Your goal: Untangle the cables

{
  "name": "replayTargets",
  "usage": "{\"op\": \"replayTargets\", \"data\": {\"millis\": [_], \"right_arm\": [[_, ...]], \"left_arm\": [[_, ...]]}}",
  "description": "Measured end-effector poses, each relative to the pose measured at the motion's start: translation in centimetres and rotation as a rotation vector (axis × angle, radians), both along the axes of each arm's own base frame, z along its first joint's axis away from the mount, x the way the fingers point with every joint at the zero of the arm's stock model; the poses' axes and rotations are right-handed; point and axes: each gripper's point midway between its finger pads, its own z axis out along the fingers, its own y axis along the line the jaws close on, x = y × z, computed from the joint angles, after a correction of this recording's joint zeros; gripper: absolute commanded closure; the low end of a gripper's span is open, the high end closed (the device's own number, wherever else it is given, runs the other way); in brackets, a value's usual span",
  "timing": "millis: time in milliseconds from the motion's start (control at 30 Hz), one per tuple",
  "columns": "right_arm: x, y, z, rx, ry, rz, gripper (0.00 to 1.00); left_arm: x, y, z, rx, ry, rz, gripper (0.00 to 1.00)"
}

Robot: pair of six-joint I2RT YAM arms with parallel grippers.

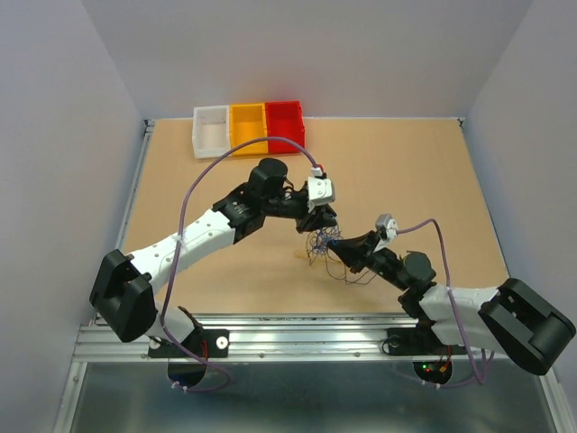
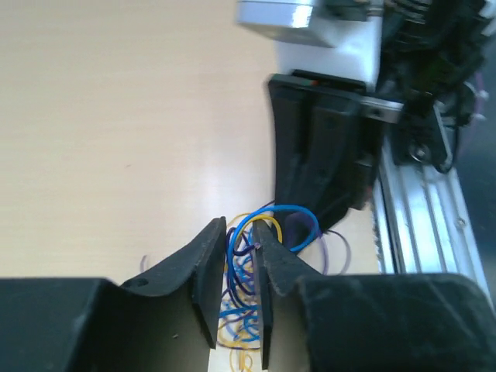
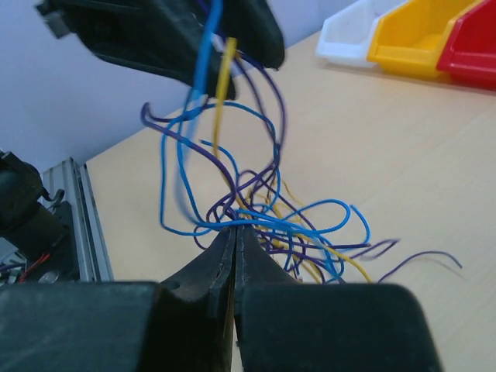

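Note:
The cables are a small tangle of thin blue, purple and yellow wires held up above the tan table, between my two grippers. My left gripper hangs over the tangle. In the left wrist view its jaws stand a narrow gap apart, with blue and yellow strands running up between them and a blue loop round the right fingertip. My right gripper is shut on blue and purple strands at its tips. There, strands rise to the left gripper.
White, yellow and red bins stand in a row at the table's far edge. An aluminium rail runs along the near edge. The two grippers are a few centimetres apart.

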Motion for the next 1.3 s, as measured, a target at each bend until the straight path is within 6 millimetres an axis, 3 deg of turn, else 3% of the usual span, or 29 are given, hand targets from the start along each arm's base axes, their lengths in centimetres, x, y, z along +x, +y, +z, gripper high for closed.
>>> {"op": "replayTargets", "data": {"millis": [67,100,200,300,433,567,667,833,967,1133,1233,1300], "right_arm": [[-0.2,-0.2,0.6,0.017,-0.014,-0.002,0.99],[-0.2,-0.3,1.3,0.033,-0.027,-0.005,0.99],[-0.5,-0.6,2.9,0.074,-0.063,-0.009,0.99],[-0.9,-1.1,4.9,0.126,-0.101,-0.016,1.00],[-1.3,-2.3,7.8,0.213,-0.153,-0.048,0.99],[-0.8,-4.8,11.0,0.338,-0.182,-0.161,1.00],[0.1,-6.7,11.8,0.402,-0.155,-0.266,0.99],[1.8,-8.1,10.1,0.396,-0.064,-0.384,0.99],[2.9,-8.1,7.8,0.336,0.003,-0.435,0.99],[4.3,-7.9,6.5,0.261,0.062,-0.485,0.99],[5.0,-7.7,7.6,0.251,0.057,-0.507,0.99],[5.6,-7.6,8.9,0.248,0.048,-0.519,1.00]], "left_arm": [[1.4,0.1,0.3,-0.008,-0.017,0.068,0.59],[2.0,0.2,0.5,-0.014,-0.028,0.095,0.45],[3.8,0.5,0.5,-0.014,-0.043,0.186,0.22],[5.1,0.8,0.6,-0.011,-0.055,0.265,0.21],[6.5,1.3,0.9,-0.018,-0.073,0.337,0.07],[7.2,2.9,1.1,-0.031,-0.095,0.435,0.04],[7.9,4.9,3.0,-0.077,-0.130,0.534,0.05],[9.0,8.0,8.4,-0.214,-0.210,0.705,0.07],[9.4,9.1,10.3,-0.271,-0.237,0.747,0.10],[5.8,5.1,8.2,-0.233,-0.227,0.483,0.09],[4.5,2.3,4.9,-0.164,-0.199,0.383,0.09],[4.8,0.9,1.5,-0.092,-0.163,0.354,0.10]]}}
